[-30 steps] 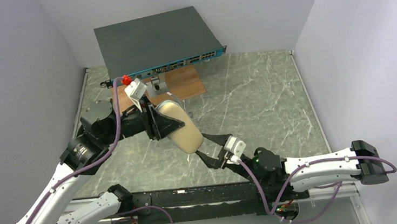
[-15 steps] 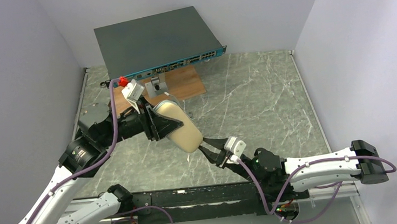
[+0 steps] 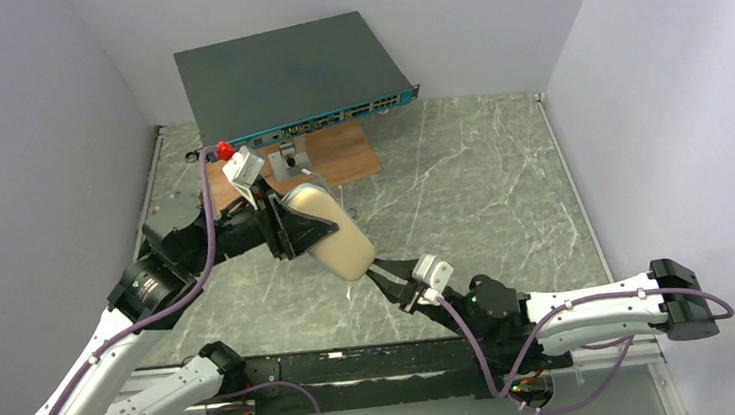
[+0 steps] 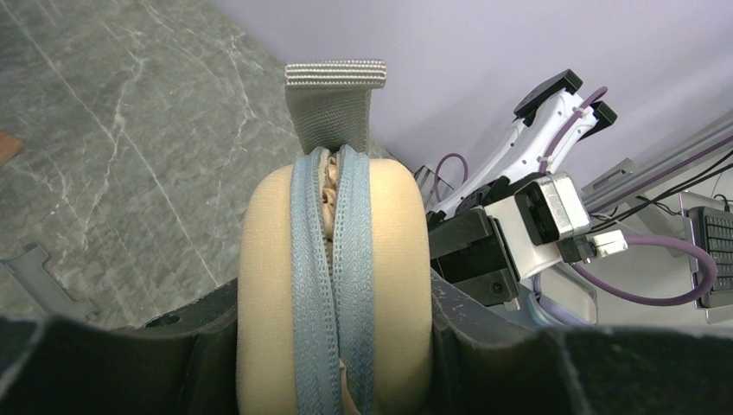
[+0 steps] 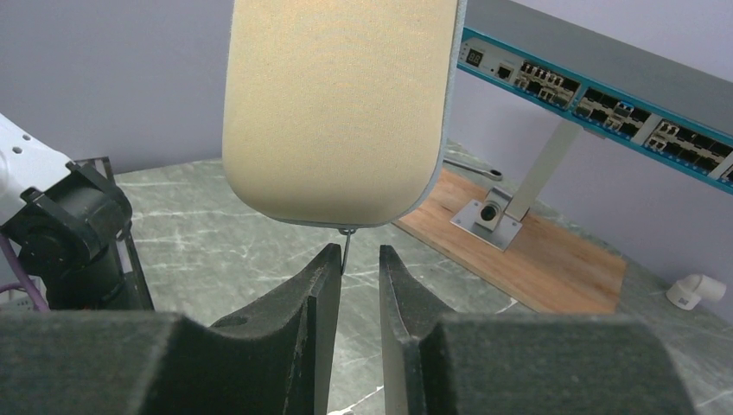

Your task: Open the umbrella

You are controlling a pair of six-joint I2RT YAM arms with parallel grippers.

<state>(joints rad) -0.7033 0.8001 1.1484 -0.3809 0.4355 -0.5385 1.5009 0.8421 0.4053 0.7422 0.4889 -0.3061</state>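
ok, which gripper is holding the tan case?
The left gripper: it clamps the case by its sides. The right gripper only flanks the zip pull.

The beige oblong fabric case (image 3: 338,238) is hanging over the grey marbled table (image 3: 481,177), clamped in the left gripper (image 3: 317,228), before the brown wooden board (image 3: 344,159) bearing the dark flat network switch (image 3: 282,74); the right gripper (image 5: 356,256) is sitting just below the case's near end.

1 case (image 3: 338,242), 2 grprs (image 3: 307,231) (image 3: 387,279), 1 switch (image 3: 287,74)
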